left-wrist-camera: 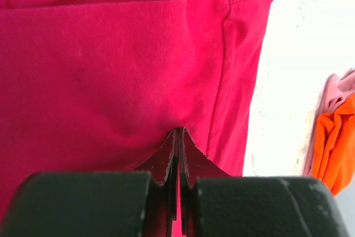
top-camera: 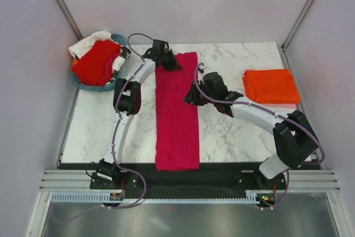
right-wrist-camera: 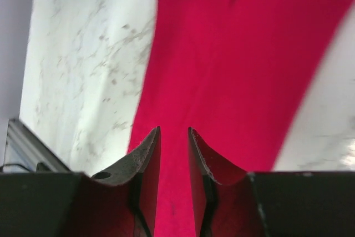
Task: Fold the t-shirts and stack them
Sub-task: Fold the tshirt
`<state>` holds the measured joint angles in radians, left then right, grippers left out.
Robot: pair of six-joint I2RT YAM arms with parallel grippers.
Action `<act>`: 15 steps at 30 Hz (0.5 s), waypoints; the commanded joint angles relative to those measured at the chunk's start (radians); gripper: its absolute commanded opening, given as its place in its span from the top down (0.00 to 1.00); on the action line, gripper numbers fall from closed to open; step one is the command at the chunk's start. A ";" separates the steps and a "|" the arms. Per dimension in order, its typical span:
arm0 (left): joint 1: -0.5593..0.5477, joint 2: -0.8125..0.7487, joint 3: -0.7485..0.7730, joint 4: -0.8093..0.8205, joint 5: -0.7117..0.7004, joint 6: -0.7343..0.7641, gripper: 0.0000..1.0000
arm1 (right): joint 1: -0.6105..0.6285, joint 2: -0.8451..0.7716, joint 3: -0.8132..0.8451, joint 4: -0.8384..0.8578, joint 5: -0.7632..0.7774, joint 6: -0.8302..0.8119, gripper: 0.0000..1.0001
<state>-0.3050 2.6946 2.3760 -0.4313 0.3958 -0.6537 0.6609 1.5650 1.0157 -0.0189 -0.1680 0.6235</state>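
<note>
Left wrist: left pincer (left-wrist-camera: 177, 135) pressed together, pinching magenta t-shirt (left-wrist-camera: 111, 70); right wrist: right pincer (right-wrist-camera: 173, 131) slightly spread, empty, over same shirt.

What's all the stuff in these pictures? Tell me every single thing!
table: one, white marble, under everything
basket: one, teal, far left corner
red clothes: a pile (can't count them), red, in the basket
white cloth: one showing, white, in the basket behind the red
magenta-pink t-shirt: one, magenta-pink, folded into a long strip, middle of the table
orange t-shirt: one, orange, folded, far right
pale pink cloth: one, pale pink, under the orange t-shirt
left gripper: one, black, shut on the magenta-pink t-shirt's far end
right gripper: one, black, open, over that t-shirt
</note>
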 commanded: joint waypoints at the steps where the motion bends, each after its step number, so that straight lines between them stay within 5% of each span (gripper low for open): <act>1: 0.014 0.036 0.031 0.095 0.031 -0.064 0.98 | -0.085 -0.007 -0.032 -0.009 0.002 0.005 0.66; 5: 0.030 0.034 0.034 0.156 0.052 -0.109 0.96 | -0.184 0.065 -0.003 0.000 -0.048 0.051 0.64; 7: 0.038 0.031 0.035 0.189 0.087 -0.132 0.94 | -0.205 0.101 0.035 0.011 -0.071 0.070 0.54; 10: 0.041 0.015 0.032 0.267 0.211 -0.138 0.84 | -0.253 0.180 0.105 0.011 -0.129 0.108 0.42; 13: 0.044 -0.073 -0.030 0.275 0.247 -0.092 0.63 | -0.285 0.269 0.191 0.028 -0.148 0.117 0.42; 15: 0.050 -0.136 -0.095 0.310 0.267 -0.058 0.57 | -0.313 0.337 0.257 0.028 -0.169 0.122 0.44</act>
<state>-0.2584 2.6930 2.3348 -0.2115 0.5682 -0.7475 0.3790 1.8473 1.1755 -0.0296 -0.2825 0.7193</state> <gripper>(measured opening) 0.404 0.572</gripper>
